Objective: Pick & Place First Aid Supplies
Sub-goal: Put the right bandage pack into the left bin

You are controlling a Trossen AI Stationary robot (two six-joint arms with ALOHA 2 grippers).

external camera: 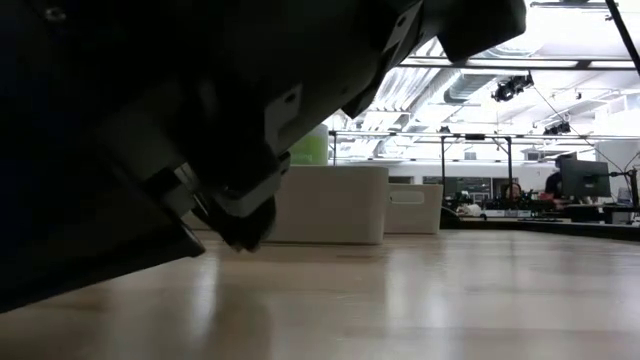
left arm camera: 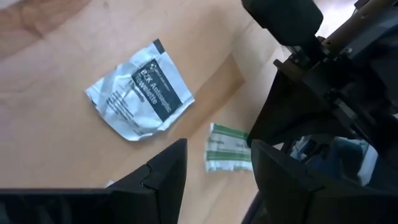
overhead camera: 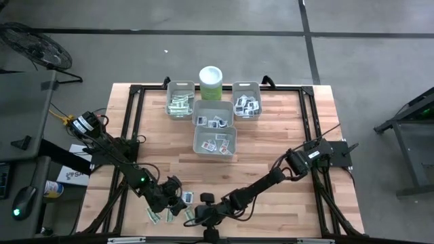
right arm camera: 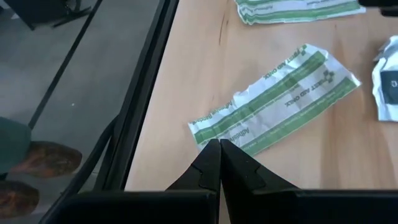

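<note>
At the table's near edge, the right gripper [right arm camera: 219, 149], jaws shut on nothing, touches a crumpled green-striped paper strip packet [right arm camera: 280, 99] beside the rim; a nudge could push it overboard. The left gripper [left arm camera: 214, 165], jaws apart and empty, hovers by a white printed square packet [left arm camera: 140, 90]. Farther back, four grey plastic bins [overhead camera: 180, 89] already hold packets (strips left, squares elsewhere).

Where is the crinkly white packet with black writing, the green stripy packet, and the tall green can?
White square packet [left arm camera: 139, 91], left wrist view, its printed middle.
Green-striped strip packet [right arm camera: 280, 98], right wrist view, its middle stripe.
Pale green canister [overhead camera: 211, 83], high view, its side below the white lid.
</note>
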